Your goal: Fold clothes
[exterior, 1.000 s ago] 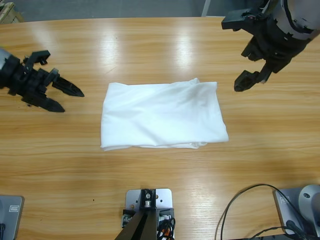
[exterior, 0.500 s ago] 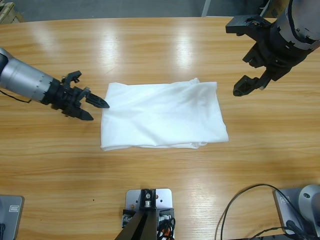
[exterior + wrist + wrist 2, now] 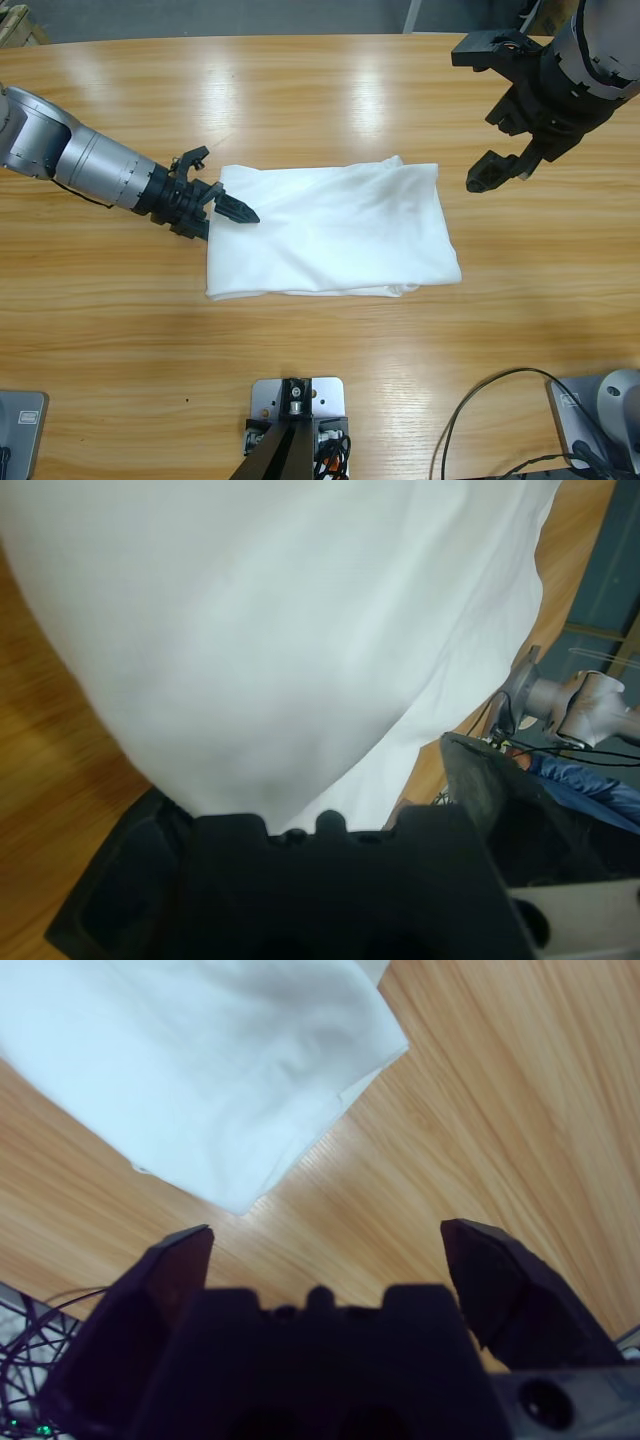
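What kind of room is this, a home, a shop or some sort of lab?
Most likely a robotics lab or test bench: two robot arms, left gripper and right gripper, work over a folded white T-shirt on a long wooden table, with loose cables nearby.

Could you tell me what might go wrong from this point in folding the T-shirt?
The left gripper is over the folded T-shirt's left edge; closing there might catch only the top layer and undo the fold. Dragging could slide the whole bundle along the table. The right gripper hangs open, clear of the cloth, so nothing anchors that side.
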Controlling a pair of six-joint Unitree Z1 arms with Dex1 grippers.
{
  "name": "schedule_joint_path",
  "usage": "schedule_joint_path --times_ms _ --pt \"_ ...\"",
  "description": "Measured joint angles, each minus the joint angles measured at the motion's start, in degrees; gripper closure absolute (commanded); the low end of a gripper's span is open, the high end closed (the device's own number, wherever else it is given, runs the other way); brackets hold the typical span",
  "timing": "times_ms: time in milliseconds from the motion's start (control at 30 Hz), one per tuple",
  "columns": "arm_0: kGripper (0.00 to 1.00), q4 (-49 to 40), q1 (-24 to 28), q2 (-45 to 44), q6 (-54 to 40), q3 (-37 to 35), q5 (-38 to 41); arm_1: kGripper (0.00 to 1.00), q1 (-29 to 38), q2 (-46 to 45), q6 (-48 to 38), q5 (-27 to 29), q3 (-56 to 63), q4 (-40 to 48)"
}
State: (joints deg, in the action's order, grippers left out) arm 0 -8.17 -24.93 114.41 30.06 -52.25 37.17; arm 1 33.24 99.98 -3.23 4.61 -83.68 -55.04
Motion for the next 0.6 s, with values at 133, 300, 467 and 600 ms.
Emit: schedule_joint_path --times_ms 133,300,467,600 --pt "1.000 -0.5 -0.5 0.0 -0.2 0.0 -1.5 0.082 0.0 0.0 0.0 0.0 0.0 0.0" --pt "1.000 -3.2 -0.7 -0.6 -0.5 -0.1 -6.7 0.082 0.0 0.0 0.0 0.0 0.3 0.0" --pt "1.000 -7.5 -0.9 -1.7 0.1 -0.6 -12.0 0.082 0.0 0.0 0.0 0.0 1.3 0.1" --pt "1.000 -17.5 -0.4 -4.4 0.3 -2.6 -18.7 0.082 0.0 0.0 0.0 0.0 2.1 1.0"
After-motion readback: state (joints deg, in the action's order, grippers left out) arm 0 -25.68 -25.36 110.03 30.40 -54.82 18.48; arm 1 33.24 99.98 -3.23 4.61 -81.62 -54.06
